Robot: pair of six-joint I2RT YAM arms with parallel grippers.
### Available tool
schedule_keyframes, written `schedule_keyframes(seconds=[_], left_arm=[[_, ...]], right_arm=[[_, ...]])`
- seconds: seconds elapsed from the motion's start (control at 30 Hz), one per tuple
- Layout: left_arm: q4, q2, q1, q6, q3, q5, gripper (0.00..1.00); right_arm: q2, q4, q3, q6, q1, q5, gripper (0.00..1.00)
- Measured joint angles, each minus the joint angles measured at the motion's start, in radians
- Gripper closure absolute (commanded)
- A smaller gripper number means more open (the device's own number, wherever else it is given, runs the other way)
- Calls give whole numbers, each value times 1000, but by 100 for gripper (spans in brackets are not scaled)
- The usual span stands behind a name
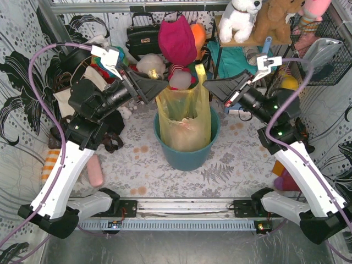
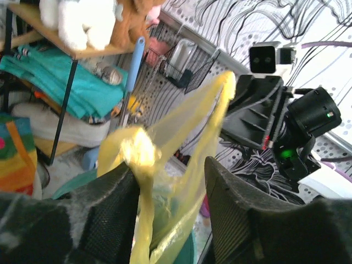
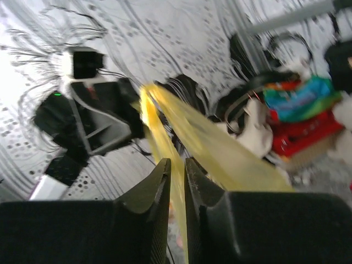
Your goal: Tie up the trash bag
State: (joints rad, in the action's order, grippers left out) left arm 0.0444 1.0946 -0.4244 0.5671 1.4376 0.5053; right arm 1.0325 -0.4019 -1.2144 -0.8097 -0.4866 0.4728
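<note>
The trash bag (image 1: pixel 184 118) is being stood upright in the teal bin (image 1: pixel 187 159), long axis vertical, mouth upward, handles being drawn up and apart. Its right handle (image 3: pixel 157 129) is being clamped by the right gripper (image 3: pixel 177 165). The left handle (image 2: pixel 137 151) is being straddled by the left gripper (image 2: pixel 168 170), jaws apart. Likely risks: the unclamped handle being dropped, or the thin film being torn by overpulling.

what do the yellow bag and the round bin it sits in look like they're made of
The bag looks like thin glossy plastic film: light passes through it and it crumples and pulls into strips. The bin looks like rigid teal plastic, smooth: its wall keeps an even round shape.
</note>
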Motion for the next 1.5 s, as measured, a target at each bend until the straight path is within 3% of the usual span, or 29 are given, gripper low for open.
schedule_keyframes(seconds=[0.07, 0.17, 0.3, 0.6, 0.83, 1.0, 1.27, 1.5], left_arm=[[48, 0, 0, -16, 0, -2, 49], [109, -5, 0, -48, 11, -14, 48], [184, -6, 0, -93, 56, -39, 46], [249, -10, 0, -135, 128, -85, 47], [265, 37, 0, -140, 204, -112, 57], [292, 61, 0, -159, 212, -137, 59], [336, 73, 0, -183, 217, -163, 70], [338, 72, 0, -185, 217, -167, 74]], right_arm=[[11, 50, 27, 13, 0, -24, 84], [26, 95, 29, 26, 0, -40, 71], [39, 111, 2, 41, 0, -38, 66], [129, 98, -139, 40, 0, 26, 64], [208, 64, -193, -1, 0, 72, 66], [237, 59, -214, -20, 0, 93, 66], [254, 3, -238, -69, 0, 142, 58], [282, 0, -267, -84, -2, 153, 61]])
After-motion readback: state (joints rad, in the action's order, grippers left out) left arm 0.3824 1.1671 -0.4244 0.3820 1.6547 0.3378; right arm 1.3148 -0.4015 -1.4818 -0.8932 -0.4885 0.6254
